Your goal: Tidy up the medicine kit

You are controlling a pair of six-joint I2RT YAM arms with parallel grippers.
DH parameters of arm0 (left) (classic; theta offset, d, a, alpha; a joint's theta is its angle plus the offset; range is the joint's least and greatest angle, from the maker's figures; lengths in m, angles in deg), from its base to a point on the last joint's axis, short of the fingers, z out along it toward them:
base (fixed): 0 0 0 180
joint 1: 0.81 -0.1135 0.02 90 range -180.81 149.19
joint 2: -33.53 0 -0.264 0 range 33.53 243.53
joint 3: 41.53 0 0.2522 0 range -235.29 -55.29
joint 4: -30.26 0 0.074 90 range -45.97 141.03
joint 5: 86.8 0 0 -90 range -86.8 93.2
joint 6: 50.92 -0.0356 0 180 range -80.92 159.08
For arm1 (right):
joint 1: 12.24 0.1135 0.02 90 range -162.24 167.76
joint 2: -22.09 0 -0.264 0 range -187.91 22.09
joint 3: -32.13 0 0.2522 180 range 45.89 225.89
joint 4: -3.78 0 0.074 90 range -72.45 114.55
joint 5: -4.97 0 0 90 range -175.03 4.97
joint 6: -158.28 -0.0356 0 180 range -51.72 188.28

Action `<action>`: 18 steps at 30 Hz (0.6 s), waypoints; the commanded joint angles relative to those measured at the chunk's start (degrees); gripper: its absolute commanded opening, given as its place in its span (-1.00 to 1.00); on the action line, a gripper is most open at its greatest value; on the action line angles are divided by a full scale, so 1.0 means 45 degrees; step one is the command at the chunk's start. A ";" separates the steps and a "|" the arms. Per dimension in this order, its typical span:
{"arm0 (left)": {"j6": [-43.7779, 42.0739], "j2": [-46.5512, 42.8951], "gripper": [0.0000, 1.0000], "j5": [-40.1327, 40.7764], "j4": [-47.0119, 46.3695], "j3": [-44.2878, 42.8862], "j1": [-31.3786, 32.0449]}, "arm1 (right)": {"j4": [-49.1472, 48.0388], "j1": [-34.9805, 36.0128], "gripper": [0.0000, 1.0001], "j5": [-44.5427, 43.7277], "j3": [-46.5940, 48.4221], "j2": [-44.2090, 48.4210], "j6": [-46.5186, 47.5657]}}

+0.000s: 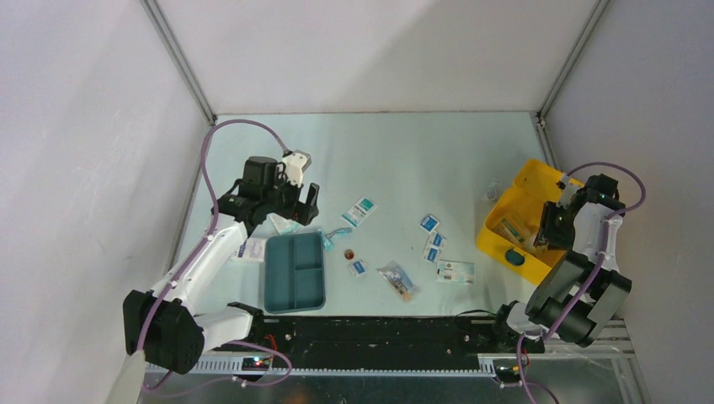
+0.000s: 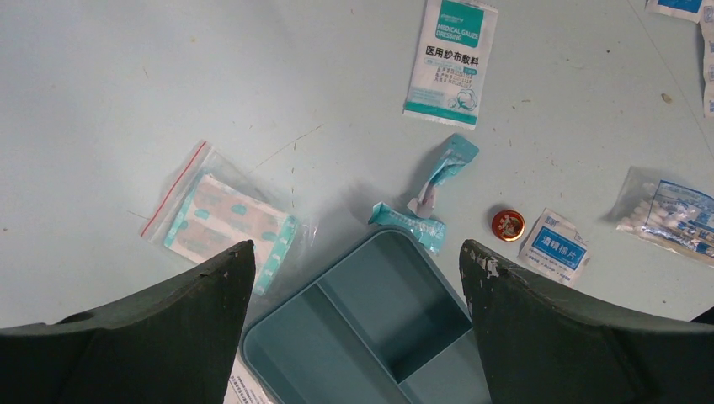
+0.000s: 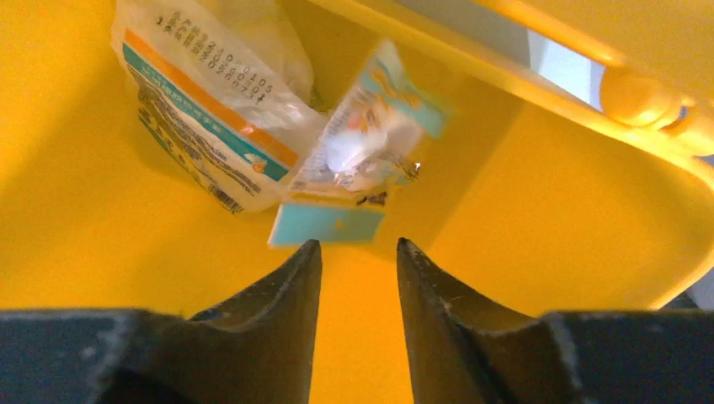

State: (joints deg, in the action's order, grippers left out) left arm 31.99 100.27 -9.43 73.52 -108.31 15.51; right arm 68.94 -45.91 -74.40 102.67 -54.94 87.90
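- We see the left gripper (image 2: 354, 252) spread wide above the tray (image 2: 379, 337), at its far corner, with open table (image 2: 101, 76) beyond.
- The kit (image 1: 526, 178) sits against the right wall. The right gripper (image 3: 358, 248) is inside it, jaws slightly parted and empty, and a blurred packet (image 3: 362, 160) seems to lie just clear of them.

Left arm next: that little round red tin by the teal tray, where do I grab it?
Probably across its round side wall, straight from above: the tin lies flat, patterned face up. Close on the two sides that are clear of the white-and-blue packet right beside it.
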 commanded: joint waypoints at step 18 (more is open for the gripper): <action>-0.0225 0.0132 0.92 -0.0271 -0.0161 -0.0280 -0.0071 | 0.0492 0.2472 0.32 0.2476 0.2224 0.4591 -0.1344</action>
State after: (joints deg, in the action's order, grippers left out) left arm 31.97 100.29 -9.45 73.78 -108.33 15.51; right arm 74.25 -42.81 -66.75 111.24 -37.22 84.23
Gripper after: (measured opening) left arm 0.956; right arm 0.639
